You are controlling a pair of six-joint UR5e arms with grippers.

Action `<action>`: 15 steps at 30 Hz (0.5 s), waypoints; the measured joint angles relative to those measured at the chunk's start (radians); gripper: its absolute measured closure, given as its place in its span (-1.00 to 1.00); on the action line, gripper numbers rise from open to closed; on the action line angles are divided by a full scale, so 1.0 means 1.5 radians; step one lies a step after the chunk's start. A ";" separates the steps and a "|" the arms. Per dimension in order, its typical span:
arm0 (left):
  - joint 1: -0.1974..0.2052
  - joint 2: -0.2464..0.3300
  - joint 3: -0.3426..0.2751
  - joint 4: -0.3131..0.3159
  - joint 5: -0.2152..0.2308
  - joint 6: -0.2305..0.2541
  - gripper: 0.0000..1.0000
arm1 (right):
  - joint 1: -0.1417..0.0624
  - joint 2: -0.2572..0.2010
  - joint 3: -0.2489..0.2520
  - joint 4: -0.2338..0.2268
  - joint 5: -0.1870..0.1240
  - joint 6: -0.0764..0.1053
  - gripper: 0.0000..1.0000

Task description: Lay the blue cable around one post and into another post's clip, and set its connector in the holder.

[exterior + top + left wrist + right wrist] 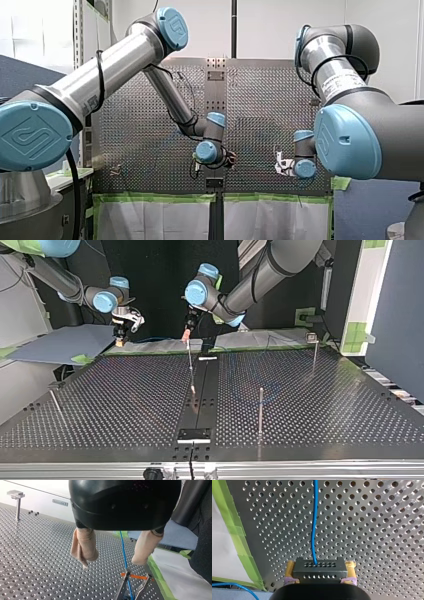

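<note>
Right wrist view | connector (318,570) is being clamped by my right gripper (320,580), blue cable (314,525) leaving it toward 12 o'clock | my left gripper (112,560) is being held with pads (85,550) apart astride the cable, not touching it | judged risk: the unguided cable being dragged clear of the clip post (313,352), at 10 o'clock from the plain post (260,410).

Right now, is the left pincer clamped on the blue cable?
No: in the left wrist view the left pincer's beige-padded fingers stand apart, and the blue cable runs loose between them.
</note>
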 joint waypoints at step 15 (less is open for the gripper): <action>-0.001 0.000 0.000 0.000 -0.009 -0.022 -1.00 | 0.000 0.000 0.000 -0.002 0.000 0.002 1.00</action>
